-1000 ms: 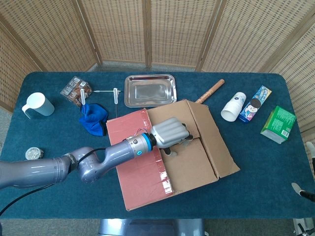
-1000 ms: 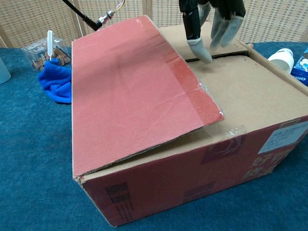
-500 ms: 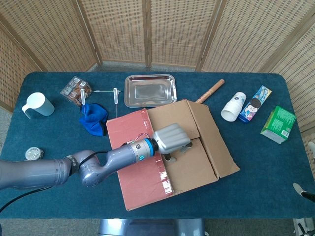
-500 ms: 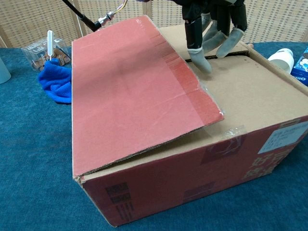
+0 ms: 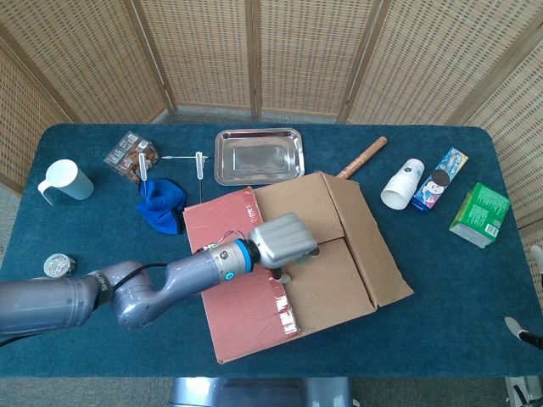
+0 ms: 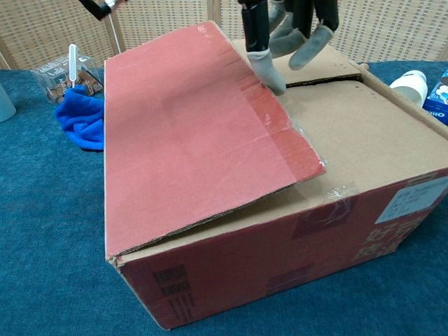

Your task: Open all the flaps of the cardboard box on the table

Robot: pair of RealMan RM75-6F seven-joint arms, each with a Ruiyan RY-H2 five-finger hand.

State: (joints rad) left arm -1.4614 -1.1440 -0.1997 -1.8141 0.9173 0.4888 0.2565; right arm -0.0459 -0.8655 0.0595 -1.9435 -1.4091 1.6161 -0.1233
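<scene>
Cardboard box (image 5: pixel 293 263) is seen at the middle of the blue table (image 5: pixel 102 212), its red flap (image 6: pixel 189 133) on the left side slightly raised while the two plain brown flaps (image 6: pixel 350 119) further right lie almost flat. At the far left of the table a white mug (image 5: pixel 66 181) and a blue cloth (image 5: pixel 161 203) are seen, well apart from the work. The left hand (image 5: pixel 278 240) has been shifted leftward over the last second, from above the seam between the brown flaps to the free edge of the red flap; its fingers (image 6: pixel 266 70) are spread downward and nothing is gripped, one fingertip being set against or just beside that edge. From this it is judged that the red flap is about to be hooked and lifted, only the outer brown flap on the right side having been opened yet. Further right a paper cup (image 5: pixel 402 183) and a green carton (image 5: pixel 479 214) are seen. The right hand is only partly shown, at the right edge of the head view.
</scene>
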